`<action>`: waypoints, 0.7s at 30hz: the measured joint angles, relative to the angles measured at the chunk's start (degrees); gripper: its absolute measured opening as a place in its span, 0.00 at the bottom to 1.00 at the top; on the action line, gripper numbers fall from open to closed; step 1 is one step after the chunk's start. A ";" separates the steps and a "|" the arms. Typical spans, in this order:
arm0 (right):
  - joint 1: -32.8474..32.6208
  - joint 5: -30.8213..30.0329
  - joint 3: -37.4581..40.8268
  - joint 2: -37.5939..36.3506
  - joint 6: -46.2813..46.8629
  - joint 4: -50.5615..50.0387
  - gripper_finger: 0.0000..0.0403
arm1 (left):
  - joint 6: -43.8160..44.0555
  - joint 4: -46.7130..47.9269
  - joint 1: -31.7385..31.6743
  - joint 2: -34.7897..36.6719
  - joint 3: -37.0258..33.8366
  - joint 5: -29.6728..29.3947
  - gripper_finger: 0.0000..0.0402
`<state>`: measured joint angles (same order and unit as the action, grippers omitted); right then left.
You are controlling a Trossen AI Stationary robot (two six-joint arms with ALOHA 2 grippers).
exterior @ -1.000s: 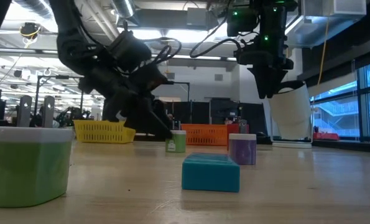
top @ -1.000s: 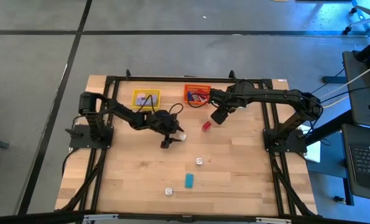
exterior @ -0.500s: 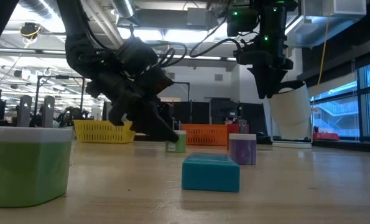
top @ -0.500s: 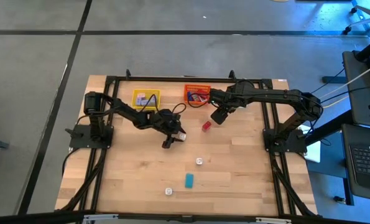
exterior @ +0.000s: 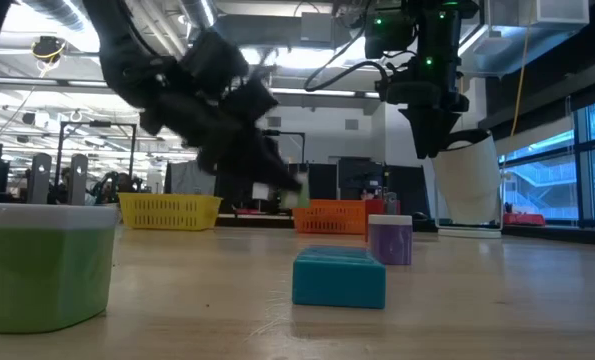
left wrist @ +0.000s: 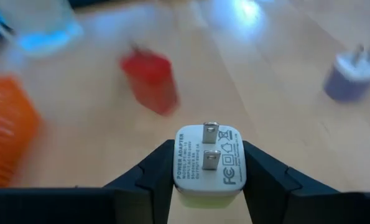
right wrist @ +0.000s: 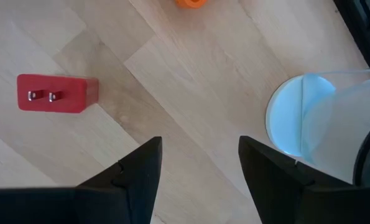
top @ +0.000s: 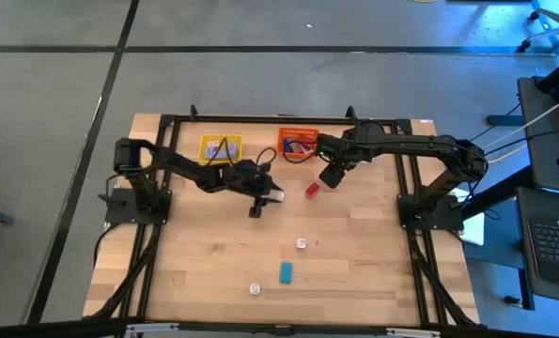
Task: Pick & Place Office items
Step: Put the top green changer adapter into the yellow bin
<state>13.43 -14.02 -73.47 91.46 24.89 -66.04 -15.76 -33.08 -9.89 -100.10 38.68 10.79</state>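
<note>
Fingers of the left gripper [left wrist: 208,186] are clamped on a white plug [left wrist: 208,163], its 2 metal prongs and printed label facing the wrist camera. From above, this gripper [top: 265,196] sits near the table's middle, holding the plug [top: 275,196] off the wood. Just beyond it lies a red plug [left wrist: 150,83], with a lilac plug [left wrist: 349,78] farther off to one side. The right gripper [right wrist: 200,165] hovers with fingers apart over bare wood, the red plug [right wrist: 57,93] lying just beside it and a white round container [right wrist: 324,121] on its other side. A teal block [top: 286,272] rests well away from both grippers.
</note>
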 joint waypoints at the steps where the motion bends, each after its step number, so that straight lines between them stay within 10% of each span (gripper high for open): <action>1: 0.00 -0.06 0.00 0.00 -0.03 0.01 0.54 | 0.02 -0.12 0.00 1.31 0.00 -0.87 0.36; 21: 0.00 -2.27 0.00 0.00 -1.11 17.24 0.54 | 6.27 -5.12 -0.83 24.84 0.00 -15.23 0.37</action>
<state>13.44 -16.29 -73.47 91.46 23.78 -48.80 -9.49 -38.20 -10.72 -75.25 38.68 -4.44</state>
